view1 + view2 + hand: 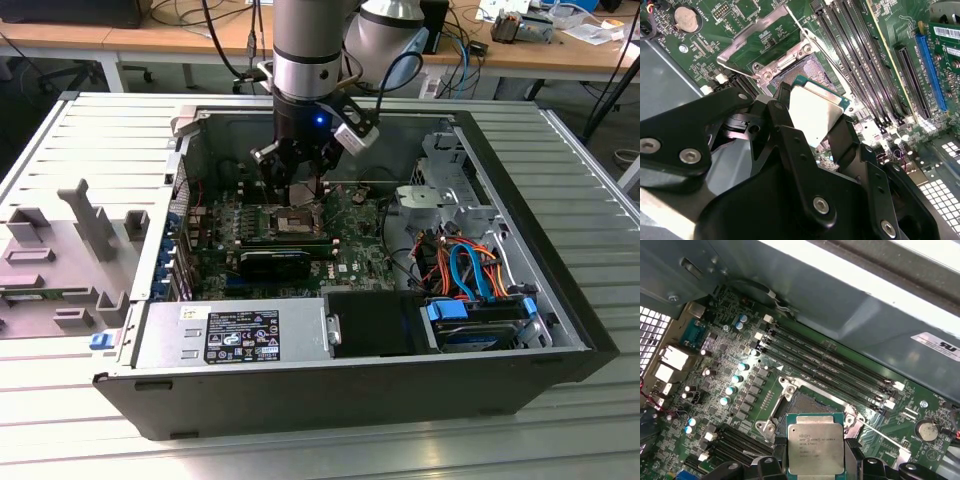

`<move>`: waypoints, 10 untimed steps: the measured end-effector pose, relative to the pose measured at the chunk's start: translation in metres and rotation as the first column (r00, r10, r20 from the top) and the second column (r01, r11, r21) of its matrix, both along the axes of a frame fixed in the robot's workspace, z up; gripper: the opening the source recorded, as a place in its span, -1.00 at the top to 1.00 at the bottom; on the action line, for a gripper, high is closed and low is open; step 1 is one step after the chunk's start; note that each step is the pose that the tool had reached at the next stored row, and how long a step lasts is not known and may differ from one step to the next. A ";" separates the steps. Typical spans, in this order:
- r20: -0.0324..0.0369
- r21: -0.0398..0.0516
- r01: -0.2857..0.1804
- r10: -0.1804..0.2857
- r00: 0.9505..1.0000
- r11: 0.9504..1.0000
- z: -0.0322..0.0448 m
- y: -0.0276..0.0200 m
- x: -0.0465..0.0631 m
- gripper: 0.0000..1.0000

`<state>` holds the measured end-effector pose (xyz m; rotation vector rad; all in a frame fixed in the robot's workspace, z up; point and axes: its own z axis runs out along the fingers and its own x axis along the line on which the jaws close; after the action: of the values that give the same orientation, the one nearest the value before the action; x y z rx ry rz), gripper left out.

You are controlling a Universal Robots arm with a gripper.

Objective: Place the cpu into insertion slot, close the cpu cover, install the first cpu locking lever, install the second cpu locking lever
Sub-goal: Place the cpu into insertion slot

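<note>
The cpu (816, 114) is a flat square chip with a dull silver top, and my gripper (812, 119) is shut on its two edges with black fingers (785, 107). In the first wrist view the cpu (815, 445) hangs just above and slightly off the insertion slot (807, 404), whose dark centre lies bare. The insertion slot (807, 67) is uncovered. The cpu cover (757, 37) is swung back, and a thin wire lever (805, 31) stands raised beside it. In the exterior view my gripper (298, 185) hovers over the insertion slot (285, 220) inside the open computer case.
Long memory slots (865, 65) run beside the socket. A black expansion card (275, 263) lies near it. A power supply (230, 335) and a drive bay with coloured cables (470, 270) fill the case's near side. A grey plastic fixture (70, 250) stands at the exterior view's left.
</note>
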<state>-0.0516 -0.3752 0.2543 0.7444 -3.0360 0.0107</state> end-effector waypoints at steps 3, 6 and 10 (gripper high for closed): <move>0.000 0.000 -0.006 0.006 1.000 1.000 0.0000 0.0000 0.000 -0.08; 0.000 0.000 -0.012 0.012 1.000 1.000 0.0000 0.0000 0.000 -0.08; 0.000 0.000 -0.020 0.020 1.000 1.000 0.0000 0.0000 0.000 -0.08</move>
<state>-0.0516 -0.3752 0.2543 0.7745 -3.0285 0.0110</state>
